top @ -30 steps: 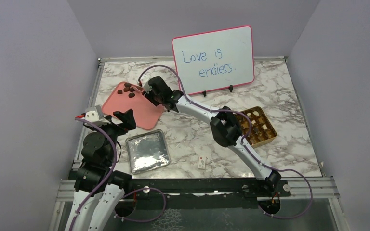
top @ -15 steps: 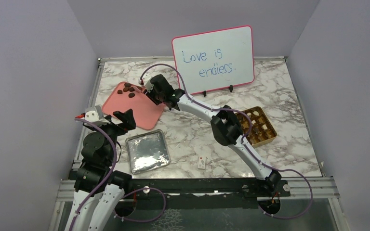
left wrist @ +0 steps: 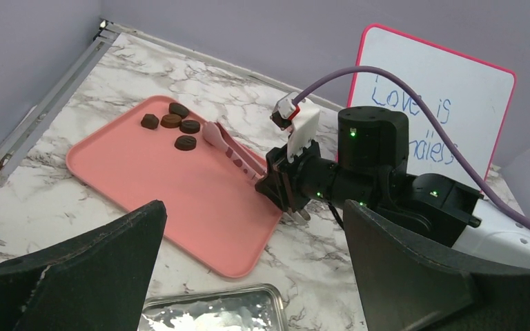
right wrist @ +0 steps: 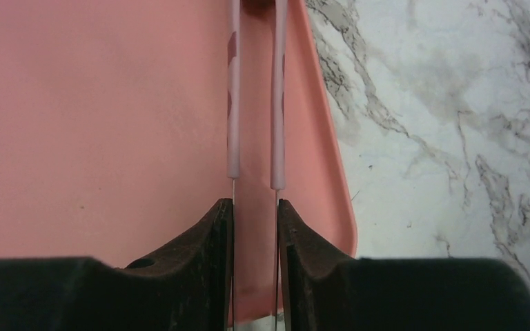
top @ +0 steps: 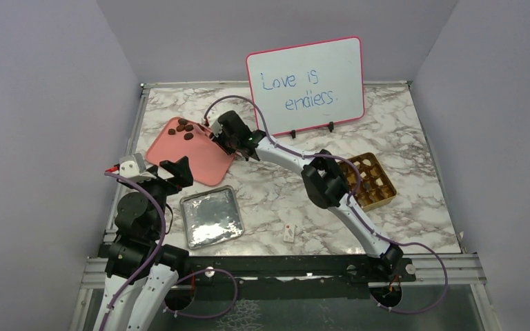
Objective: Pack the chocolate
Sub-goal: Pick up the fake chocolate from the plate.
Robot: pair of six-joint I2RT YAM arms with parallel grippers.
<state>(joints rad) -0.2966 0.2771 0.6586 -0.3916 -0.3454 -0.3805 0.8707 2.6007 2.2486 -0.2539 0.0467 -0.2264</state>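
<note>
The right fingers [right wrist: 218,241] pinch a pair of pink tongs [left wrist: 233,150], whose tips reach over the pink tray [left wrist: 165,189] to just beside the chocolate pieces [left wrist: 172,123] clustered at its far corner. The left fingers [left wrist: 96,269] are spread wide above the marble worktop [top: 414,138], near the tray's front edge.
</note>
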